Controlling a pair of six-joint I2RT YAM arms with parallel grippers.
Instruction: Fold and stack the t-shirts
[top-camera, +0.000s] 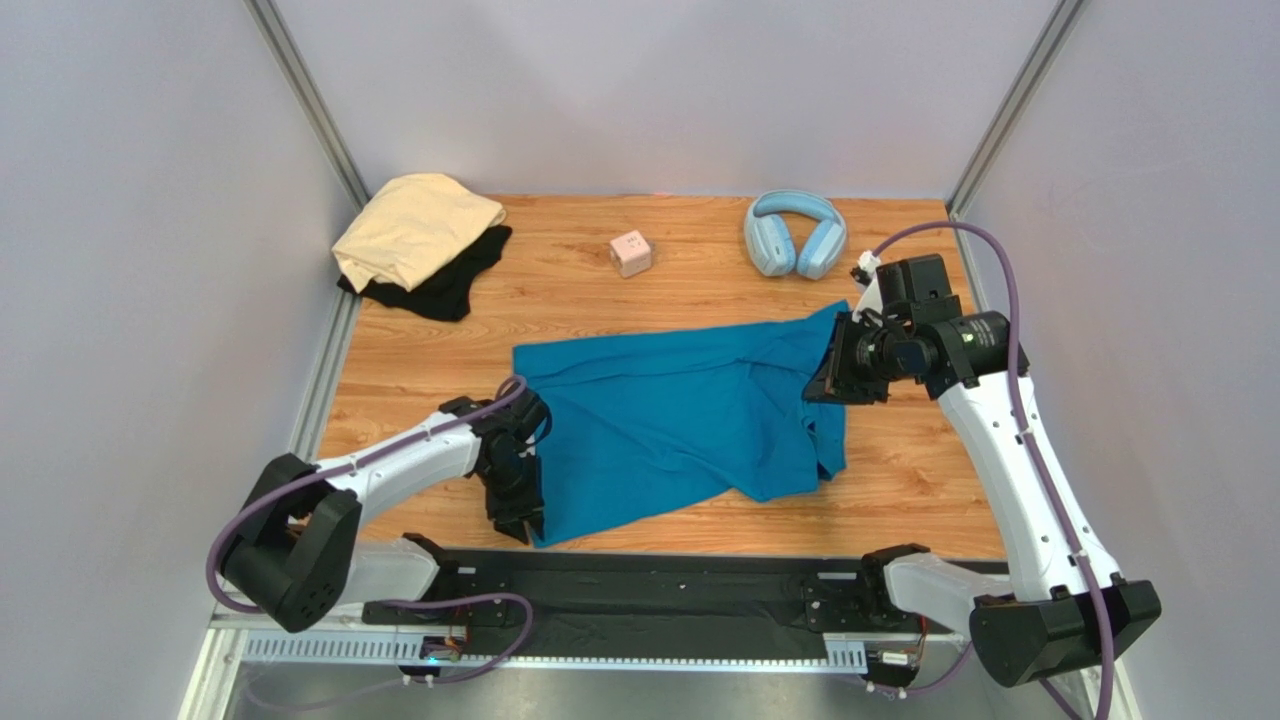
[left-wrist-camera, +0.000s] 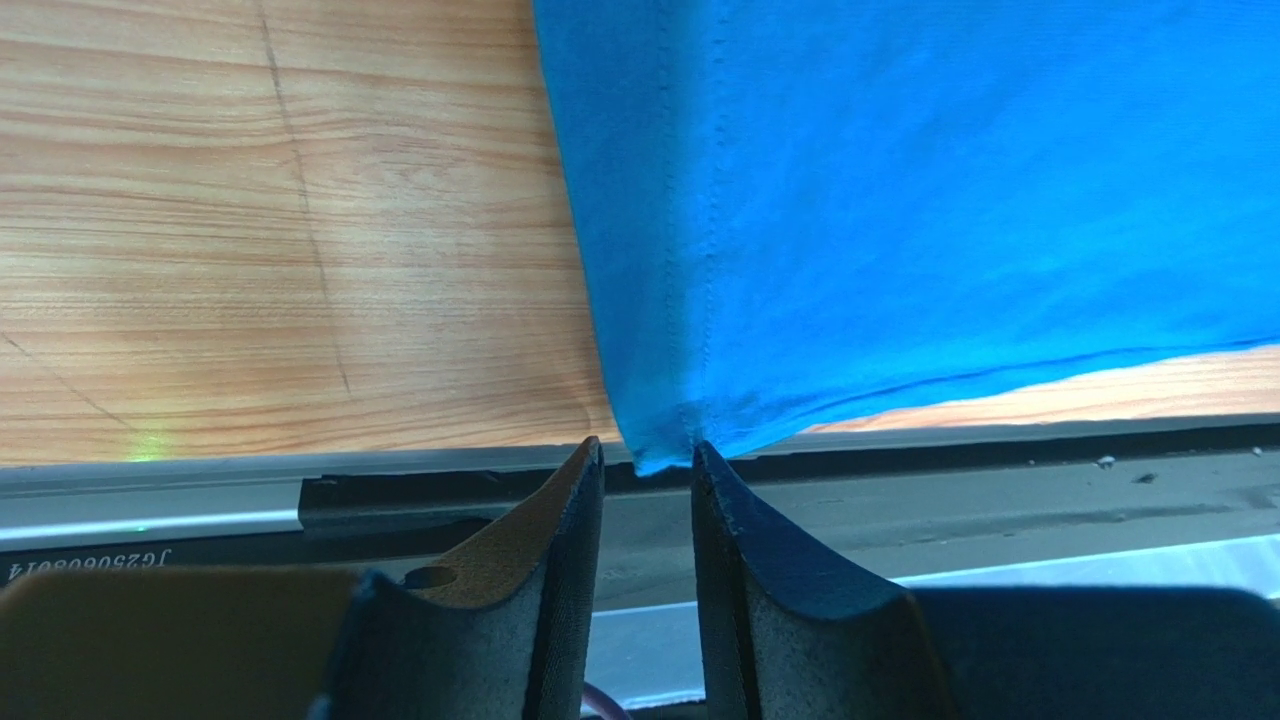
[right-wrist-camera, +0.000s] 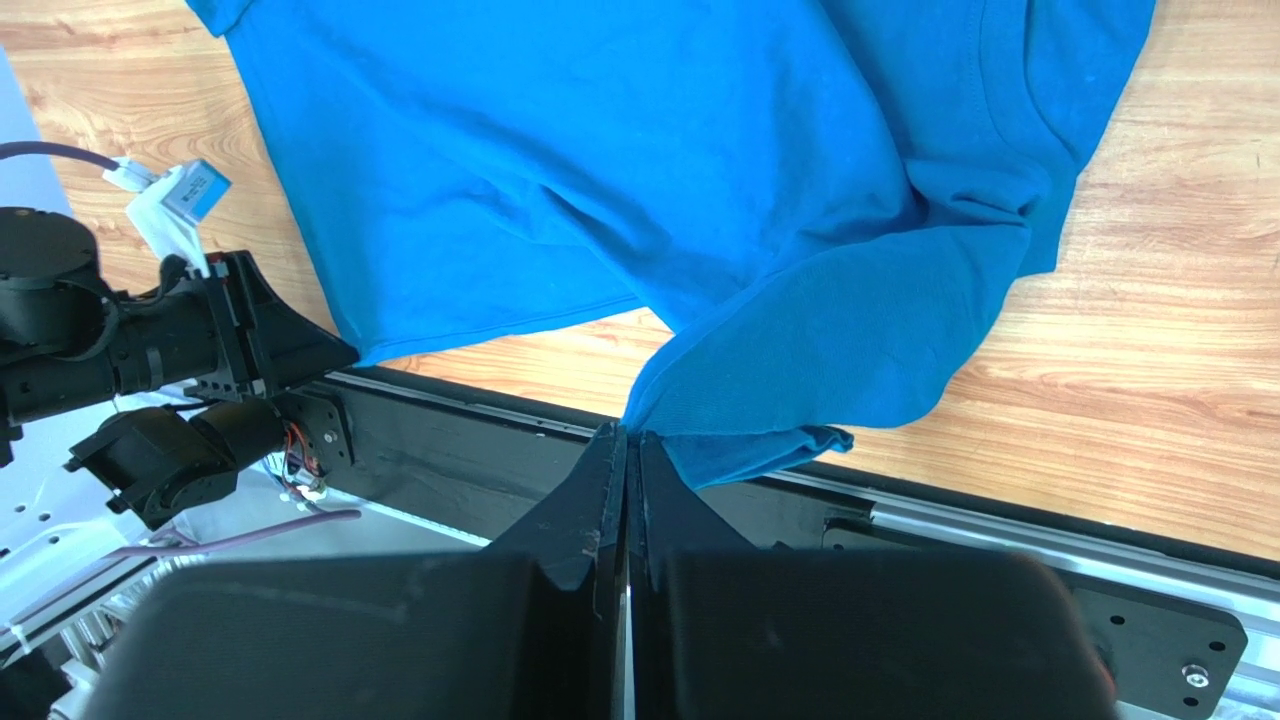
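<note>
A teal-blue t-shirt (top-camera: 676, 428) lies spread across the middle of the wooden table. My right gripper (top-camera: 830, 372) is shut on its right edge and holds that part lifted; in the right wrist view the cloth (right-wrist-camera: 842, 300) comes straight out of the closed tips (right-wrist-camera: 631, 435). My left gripper (top-camera: 516, 513) is at the shirt's near left corner. Its jaws (left-wrist-camera: 646, 450) stand apart, with the corner of the shirt (left-wrist-camera: 902, 195) just at the tips and not clamped. A pale tan t-shirt (top-camera: 413, 225) lies on a black t-shirt (top-camera: 451, 288) at the far left corner.
Light-blue headphones (top-camera: 793, 233) and a small pink cube (top-camera: 631, 252) sit near the table's far edge. Grey walls close in the left and right sides. A black rail (top-camera: 661, 585) runs along the near edge, just behind the left gripper's fingers (left-wrist-camera: 766, 585).
</note>
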